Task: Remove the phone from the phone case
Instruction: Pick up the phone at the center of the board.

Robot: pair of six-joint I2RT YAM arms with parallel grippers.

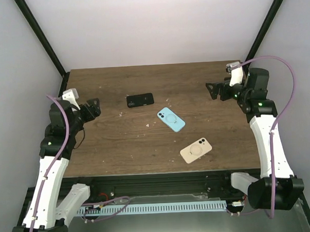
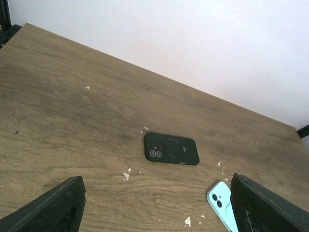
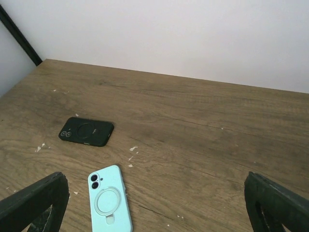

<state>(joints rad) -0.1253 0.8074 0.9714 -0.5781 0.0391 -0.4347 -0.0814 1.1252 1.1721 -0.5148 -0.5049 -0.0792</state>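
Note:
Three cased phones lie face down on the wooden table. A black-cased phone lies at the back centre; it also shows in the left wrist view and the right wrist view. A light blue-cased phone with a ring lies in the middle, also in the right wrist view and partly in the left wrist view. A beige-cased phone lies nearer the front. My left gripper is open and empty at the left. My right gripper is open and empty at the right.
Small white flecks are scattered on the table around the phones. Black frame posts stand at the back corners, with white walls behind and beside the table. The table's front edge runs just behind the arm bases.

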